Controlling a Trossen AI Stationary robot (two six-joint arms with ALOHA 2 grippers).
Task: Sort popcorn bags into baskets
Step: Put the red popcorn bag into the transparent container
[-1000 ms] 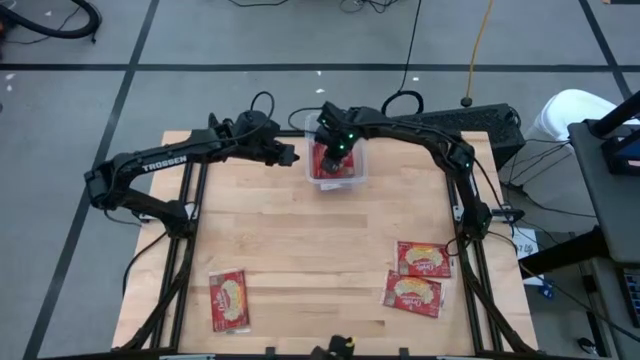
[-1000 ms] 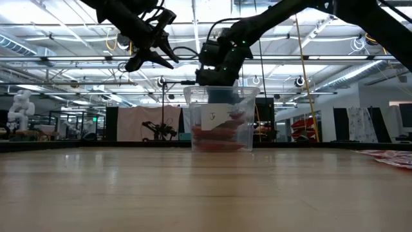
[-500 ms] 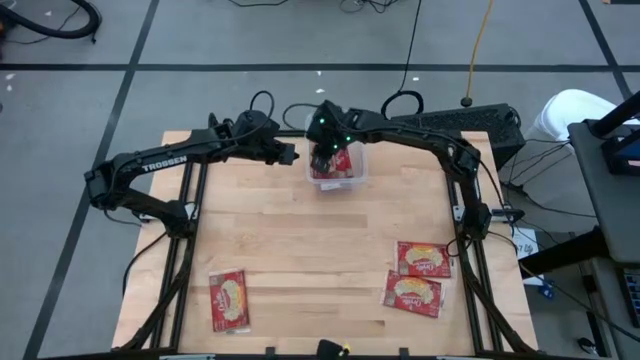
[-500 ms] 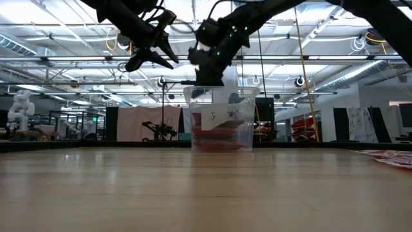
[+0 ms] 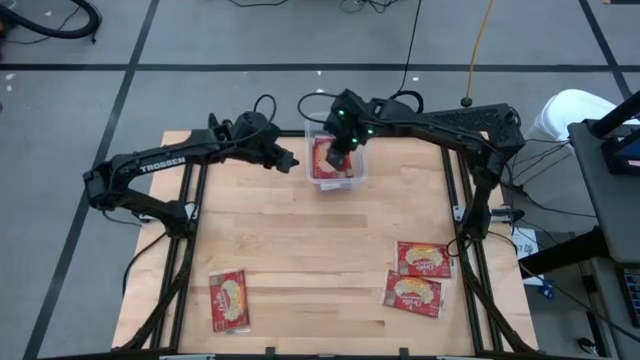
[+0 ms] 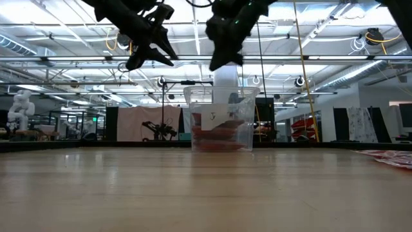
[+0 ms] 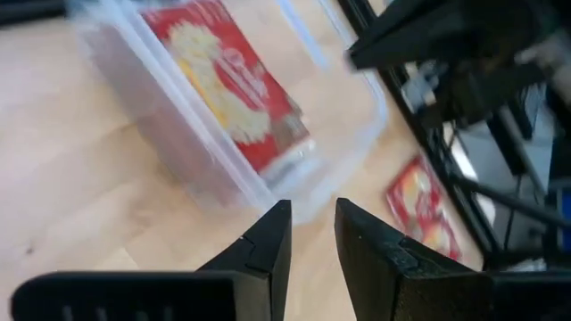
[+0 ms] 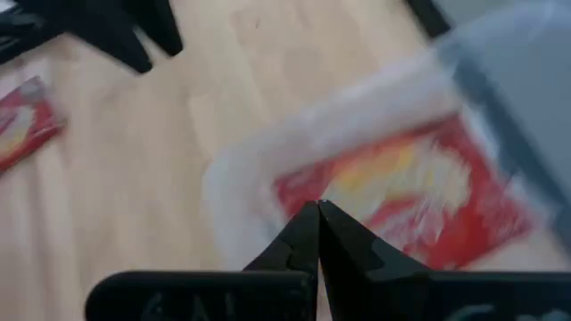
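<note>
A clear, colourless plastic rectangular tub (image 5: 337, 163) stands at the far middle of the light wooden table (image 5: 320, 250) and holds red popcorn packets with a yellow popcorn picture (image 5: 327, 158), stacked flat at its bottom (image 6: 219, 136). The right gripper (image 5: 340, 152) hangs above the tub's rim, clear of the packets, its fingers pressed together with nothing between them (image 8: 317, 234). The left gripper (image 5: 292, 163) waits in the air just beside the tub, its fingers narrowly parted and empty (image 7: 308, 245). Three more red packets lie flat on the near half of the table: one at the left (image 5: 228, 299), two close together at the right (image 5: 424, 259) (image 5: 414, 294).
</note>
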